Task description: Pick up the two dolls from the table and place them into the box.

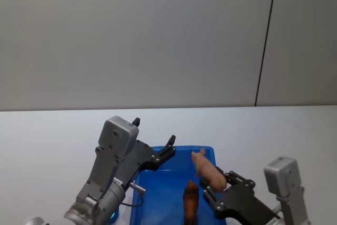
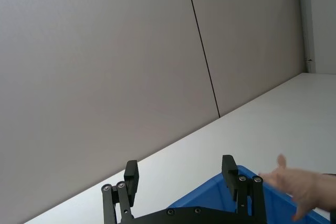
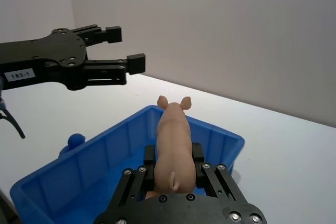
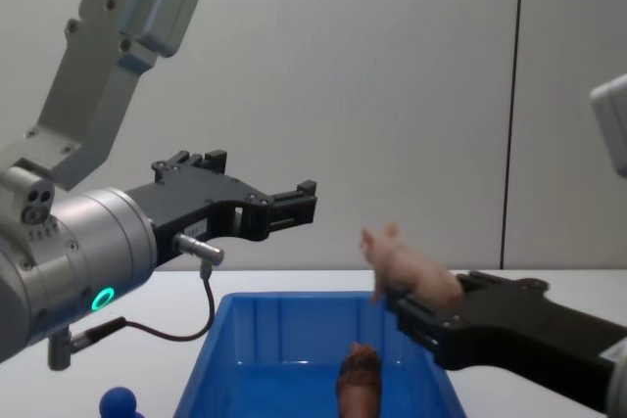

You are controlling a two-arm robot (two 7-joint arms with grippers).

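Right gripper (image 1: 218,185) of mine, at the lower right of the head view, clamps the pale pink doll (image 1: 207,169) by its rear above the box (image 1: 179,149). My right wrist view shows the grip close up, fingers (image 3: 149,157) pressed on both flanks and the snout pointing away over the blue wall. Head and chest views add the reddish-brown doll (image 1: 190,201) lying inside the box at bottom centre. Left gripper (image 3: 126,47) hangs raised at the upper left of the right wrist view, jaws spread wide, over the box's left side and the white table (image 1: 52,130).
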